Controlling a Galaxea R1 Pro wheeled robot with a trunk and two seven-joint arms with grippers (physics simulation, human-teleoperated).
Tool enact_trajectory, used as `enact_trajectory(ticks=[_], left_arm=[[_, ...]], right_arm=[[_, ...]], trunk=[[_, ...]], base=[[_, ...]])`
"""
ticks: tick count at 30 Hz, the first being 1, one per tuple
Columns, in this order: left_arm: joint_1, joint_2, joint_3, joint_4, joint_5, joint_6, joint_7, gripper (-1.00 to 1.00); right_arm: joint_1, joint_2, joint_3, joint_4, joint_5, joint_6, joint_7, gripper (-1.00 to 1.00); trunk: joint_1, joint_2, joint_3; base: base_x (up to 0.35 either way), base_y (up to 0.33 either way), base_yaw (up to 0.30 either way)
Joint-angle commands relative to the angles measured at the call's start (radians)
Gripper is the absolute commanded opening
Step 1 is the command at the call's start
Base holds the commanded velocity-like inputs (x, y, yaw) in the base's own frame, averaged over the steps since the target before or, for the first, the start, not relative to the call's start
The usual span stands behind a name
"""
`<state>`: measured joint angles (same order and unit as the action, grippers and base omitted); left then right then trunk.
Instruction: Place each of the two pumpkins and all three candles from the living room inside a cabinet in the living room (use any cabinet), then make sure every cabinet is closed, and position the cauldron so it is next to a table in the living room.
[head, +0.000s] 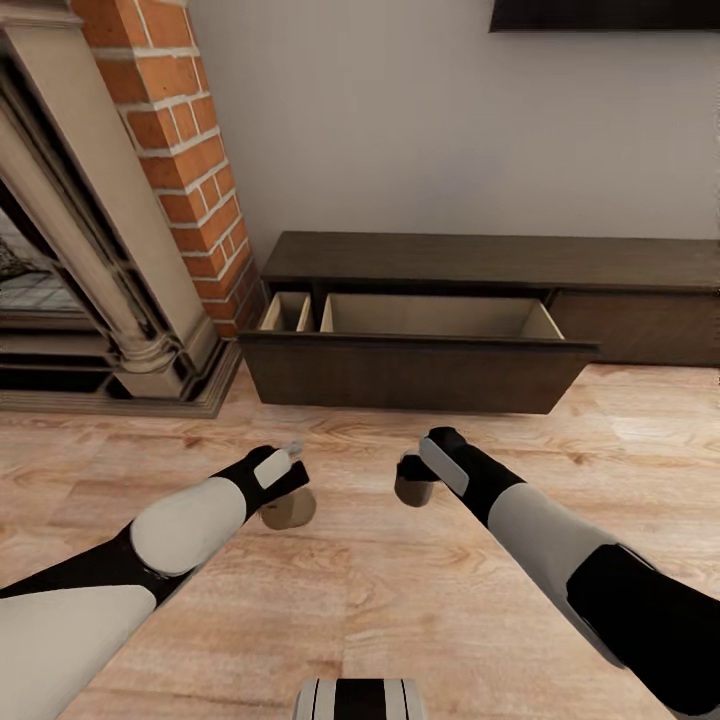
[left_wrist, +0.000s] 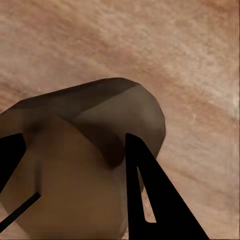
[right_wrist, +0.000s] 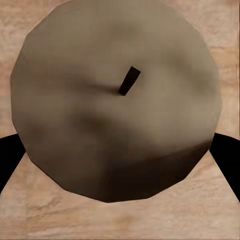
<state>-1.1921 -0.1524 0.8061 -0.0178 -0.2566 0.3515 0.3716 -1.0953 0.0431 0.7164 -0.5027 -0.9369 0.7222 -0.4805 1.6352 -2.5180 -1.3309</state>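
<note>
Meanwhile, each claw (head: 290, 497) (head: 413, 482) clamped around 1 candle (head: 288, 512) (head: 414, 491).

Two candles (head: 289, 509) (head: 413, 489), one cabinet (head: 480, 262), one fireplace (head: 90, 260), two grippers (head: 291, 478) (head: 413, 472).

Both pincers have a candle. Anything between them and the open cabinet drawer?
Nothing visible. Bare wood floor lies between the left pincer with its candle, the right pincer with its candle, and the cabinet's open drawer; what shows of its inside looks empty.
</note>
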Motion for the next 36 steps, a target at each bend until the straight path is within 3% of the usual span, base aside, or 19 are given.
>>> enact_trajectory(ticks=[1, 4, 7, 14, 18, 22, 24, 36], left_arm=[[0.002, -0.001, 0.002, -0.002, -0.005, 0.005, -0.007, -1.0], [0.026, -0.002, 0.002, -0.002, 0.074, -0.003, -0.055, -1.0], [0.057, -0.002, 0.002, -0.002, 0.088, -0.029, -0.061, -1.0], [0.07, -0.003, 0.001, -0.002, 0.088, -0.083, -0.064, -1.0], [0.071, 0.002, -0.001, -0.004, 0.041, -0.092, -0.065, -1.0], [0.093, 0.006, -0.002, -0.004, -0.072, -0.141, -0.07, -1.0], [0.097, 0.006, -0.002, -0.003, -0.094, -0.152, -0.072, -1.0], [0.148, 0.003, -0.002, -0.002, -0.105, -0.157, -0.077, -1.0]], right_arm=[[0.002, 0.001, 0.006, -0.001, -0.012, -0.006, -0.013, -1.0], [0.054, 0.007, 0.006, -0.001, -0.01, -0.057, -0.024, -1.0], [0.066, 0.007, 0.006, -0.001, -0.009, -0.068, -0.025, -1.0], [0.077, 0.012, 0.009, 0.0, -0.011, -0.074, -0.026, -1.0], [0.083, 0.01, 0.007, 0.0, -0.011, -0.119, -0.026, -1.0], [0.084, 0.005, 0.006, 0.001, -0.01, -0.139, -0.027, -1.0], [0.085, -0.002, 0.006, 0.003, -0.01, -0.141, -0.027, -1.0], [0.087, 0.005, 0.007, 0.063, -0.014, -0.146, -0.025, -1.0]], trunk=[[-0.001, 0.0, 0.003], [-0.002, 0.001, 0.015], [-0.003, 0.001, 0.026], [-0.006, 0.003, 0.053], [-0.008, 0.004, 0.069], [-0.01, 0.005, 0.084], [-0.011, 0.005, 0.092], [-0.016, 0.008, 0.139]], base=[[0.0, 0.0, 0.0], [0.0, 0.0, 0.0], [0.0, 0.0, 0.0], [0.0, 0.0, 0.0], [0.0, 0.0, 0.0], [0.0, 0.0, 0.0], [0.0, 0.0, 0.0], [0.0, 0.0, 0.0]])
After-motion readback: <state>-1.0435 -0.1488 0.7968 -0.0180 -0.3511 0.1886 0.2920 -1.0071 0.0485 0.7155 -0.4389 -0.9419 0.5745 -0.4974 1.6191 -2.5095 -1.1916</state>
